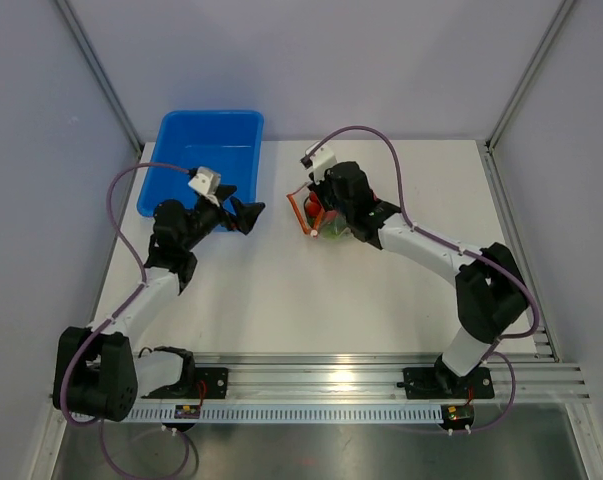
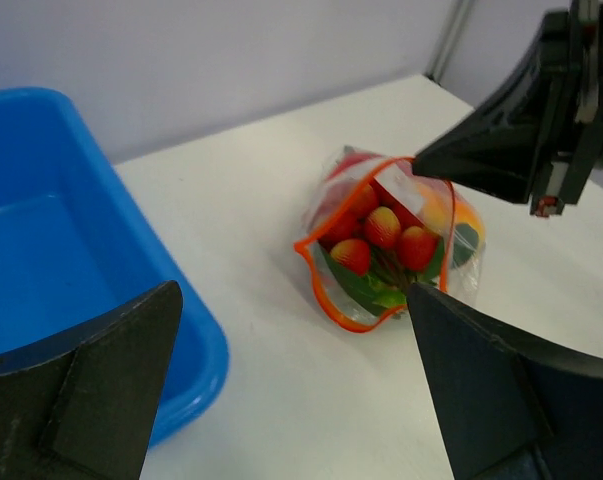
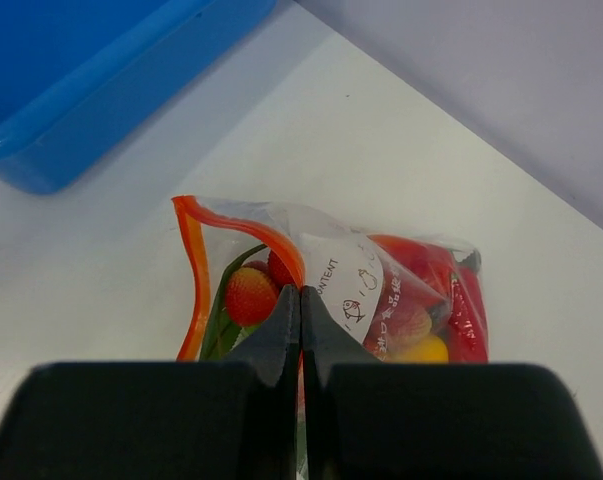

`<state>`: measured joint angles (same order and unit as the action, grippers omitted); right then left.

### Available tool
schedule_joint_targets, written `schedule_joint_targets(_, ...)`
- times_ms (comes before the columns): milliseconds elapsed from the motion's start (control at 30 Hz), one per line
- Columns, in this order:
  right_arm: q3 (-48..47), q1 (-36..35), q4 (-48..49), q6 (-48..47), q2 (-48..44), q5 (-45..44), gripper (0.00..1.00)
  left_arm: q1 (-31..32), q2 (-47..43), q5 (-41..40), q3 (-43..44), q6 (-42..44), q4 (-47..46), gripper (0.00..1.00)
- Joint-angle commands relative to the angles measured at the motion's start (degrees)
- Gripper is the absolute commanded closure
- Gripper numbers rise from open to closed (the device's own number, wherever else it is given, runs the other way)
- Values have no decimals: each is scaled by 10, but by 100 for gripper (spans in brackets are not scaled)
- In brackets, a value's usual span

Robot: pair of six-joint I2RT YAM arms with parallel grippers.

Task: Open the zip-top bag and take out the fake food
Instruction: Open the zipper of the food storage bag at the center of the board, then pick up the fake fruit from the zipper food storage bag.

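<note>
Place: robot test cell, probably inside a lab.
Walls: plain grey panels (image 1: 331, 60), metal corner posts (image 1: 99, 72).
Desk: white desk (image 1: 281, 300), slotted aluminium rail (image 1: 331, 378) along near edge.
Rig: left arm (image 1: 146, 290), right arm (image 1: 431, 248) bolted to rail, purple cables (image 1: 114, 205).

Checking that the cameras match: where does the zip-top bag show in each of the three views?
Top external: zip-top bag just right of centre, on the table.
Left wrist: bag right of centre, with its mouth gaping open.
Right wrist: bag in the middle, label facing the camera.
Shared landmark: blue tub, left of the bag in every view.
</note>
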<state>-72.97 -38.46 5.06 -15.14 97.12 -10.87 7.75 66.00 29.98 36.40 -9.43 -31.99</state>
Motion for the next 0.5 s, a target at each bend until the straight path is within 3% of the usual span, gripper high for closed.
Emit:
schedule_joint_targets(0, 15, 0, 43, -18, -40, 53, 100, 49, 15, -34, 17, 58, 0, 1)
schedule_joint_targets(300, 78, 0, 84, -6, -83, 143, 100, 102, 144, -34, 57, 82, -15, 4)
schedule_joint_targets(467, 84, -1, 72, 8, -96, 147, 75, 133, 181, -50, 65, 91, -11, 5)
